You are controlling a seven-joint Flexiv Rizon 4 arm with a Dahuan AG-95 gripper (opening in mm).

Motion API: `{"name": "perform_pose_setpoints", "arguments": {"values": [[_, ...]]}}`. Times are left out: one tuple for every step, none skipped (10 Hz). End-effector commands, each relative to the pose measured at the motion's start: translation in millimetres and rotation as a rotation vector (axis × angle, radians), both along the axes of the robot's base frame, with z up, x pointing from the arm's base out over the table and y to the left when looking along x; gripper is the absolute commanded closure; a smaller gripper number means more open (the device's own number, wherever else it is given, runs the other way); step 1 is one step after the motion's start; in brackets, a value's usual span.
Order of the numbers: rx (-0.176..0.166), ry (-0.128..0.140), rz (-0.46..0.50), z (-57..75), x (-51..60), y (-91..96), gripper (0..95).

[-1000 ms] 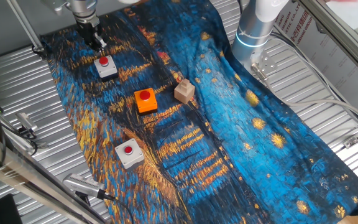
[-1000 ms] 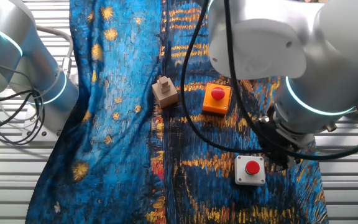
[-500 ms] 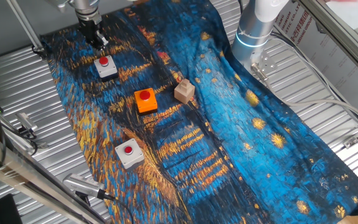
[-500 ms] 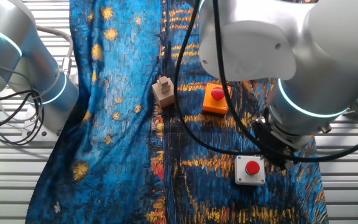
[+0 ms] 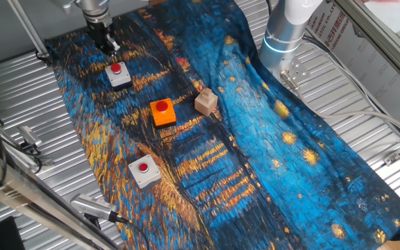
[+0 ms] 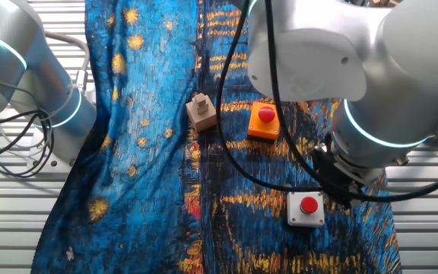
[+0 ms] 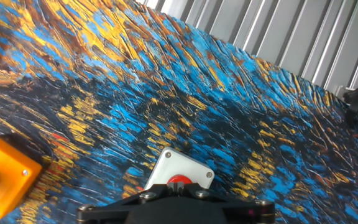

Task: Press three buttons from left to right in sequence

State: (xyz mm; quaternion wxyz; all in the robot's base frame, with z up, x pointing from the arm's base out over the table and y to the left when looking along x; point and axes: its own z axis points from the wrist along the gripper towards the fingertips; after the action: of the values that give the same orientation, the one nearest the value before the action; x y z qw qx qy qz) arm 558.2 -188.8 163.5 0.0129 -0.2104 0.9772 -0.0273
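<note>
Currently:
tool [image 5: 112,50]: hangs just beyond the far grey button, not clearly touching it; fingers closed, nothing visibly held.
far grey button [image 5: 119,74]: on the blue-and-gold cloth [image 5: 269,139], nearest the tool; hand view shows its red cap [image 7: 178,181] just ahead of the tool body.
orange button [image 5: 162,112]: middle of the row, well apart from the tool.
near grey button [image 5: 144,171]: other end of the row, towards the cloth's edge.
wooden block [image 5: 205,101]: just beside the orange button, probably not touching.
table [image 5: 26,104]: ribbed metal, cloth draped over it.
</note>
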Motion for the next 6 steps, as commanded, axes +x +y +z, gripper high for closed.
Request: {"name": "perform_pose_setpoints", "arguments": {"values": [[0.054,0.008,-0.012,0.3,1.2,0.1,95.0],[0.076,0.009,-0.053,0.3,1.2,0.1,95.0],[0.084,0.028,-0.088,0.3,1.2,0.1,95.0],[0.086,0.044,-0.134,0.3,1.2,0.1,95.0],[0.086,0.052,-0.205,0.3,1.2,0.1,95.0],[0.087,0.051,-0.263,0.3,1.2,0.1,95.0]]}}
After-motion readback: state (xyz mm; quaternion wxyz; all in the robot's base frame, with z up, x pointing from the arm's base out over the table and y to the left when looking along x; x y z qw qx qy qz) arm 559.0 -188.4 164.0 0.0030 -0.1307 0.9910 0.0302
